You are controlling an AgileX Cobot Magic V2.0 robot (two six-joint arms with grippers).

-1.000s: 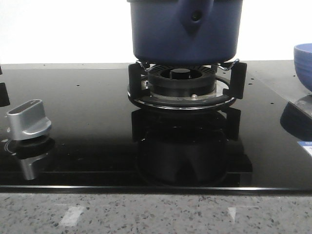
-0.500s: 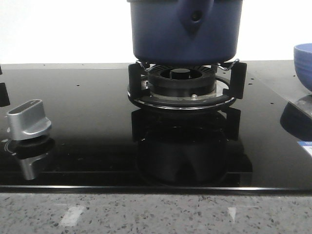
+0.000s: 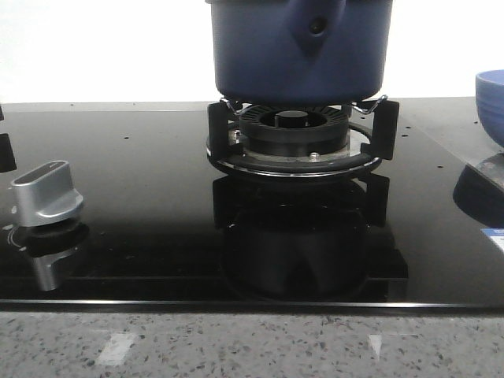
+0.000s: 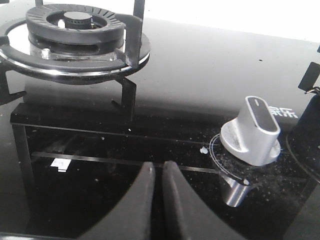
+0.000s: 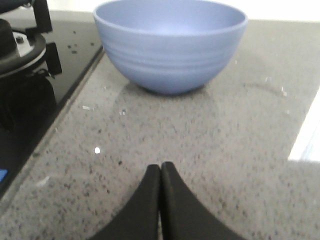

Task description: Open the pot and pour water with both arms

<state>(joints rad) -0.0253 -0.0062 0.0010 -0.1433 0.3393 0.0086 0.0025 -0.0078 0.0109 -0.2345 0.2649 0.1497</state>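
Note:
The dark-blue pot (image 3: 299, 55) stands on the burner grate (image 3: 303, 138) at the back middle of the black glass hob, its pierced handle lug (image 3: 315, 27) facing me. Its top is cut off by the frame, so any lid is out of view. My left gripper (image 4: 158, 167) is shut and empty, low over the hob beside the silver knob (image 4: 252, 132). My right gripper (image 5: 160, 167) is shut and empty over the speckled counter, in front of the smaller blue bowl (image 5: 170, 45). Neither gripper shows in the front view.
The silver knob (image 3: 46, 193) sits at the hob's left. The blue bowl (image 3: 490, 106) stands on the grey stone counter at the far right. A second burner with grate (image 4: 75, 35) shows in the left wrist view. The hob's front edge (image 3: 252, 305) meets the counter.

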